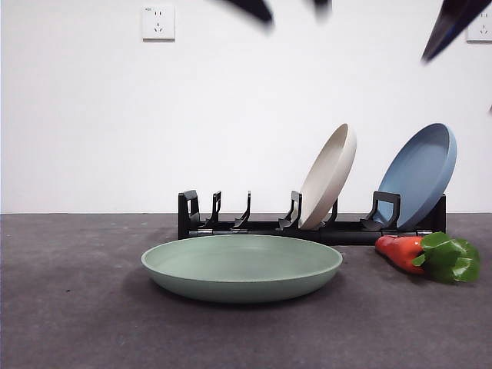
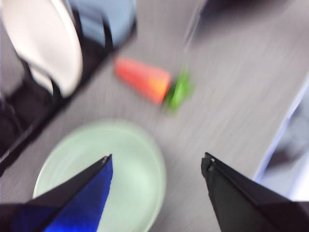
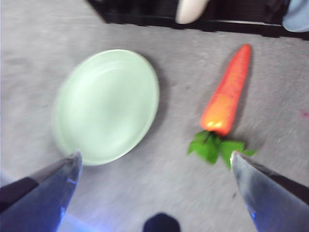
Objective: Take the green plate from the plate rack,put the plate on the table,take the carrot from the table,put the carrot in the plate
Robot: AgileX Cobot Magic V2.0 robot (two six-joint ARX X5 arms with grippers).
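Note:
The green plate [image 1: 242, 265] lies flat on the table [image 1: 69, 307] in front of the plate rack [image 1: 254, 225]. The carrot [image 1: 427, 255] lies on the table to the plate's right, leafy top pointing away from the rack. My left gripper [image 2: 157, 157] is open and empty, high above the plate [image 2: 128, 174], with the carrot [image 2: 145, 83] beyond it. My right gripper [image 3: 155, 154] is open and empty, high above the table between the plate [image 3: 106, 104] and the carrot [image 3: 226, 94]. In the front view only black tips show at the top edge.
A beige plate [image 1: 330, 175] and a blue plate [image 1: 421, 173] stand tilted in the rack's right slots; its left slots hold nothing. A white wall with a socket [image 1: 157, 22] stands behind.

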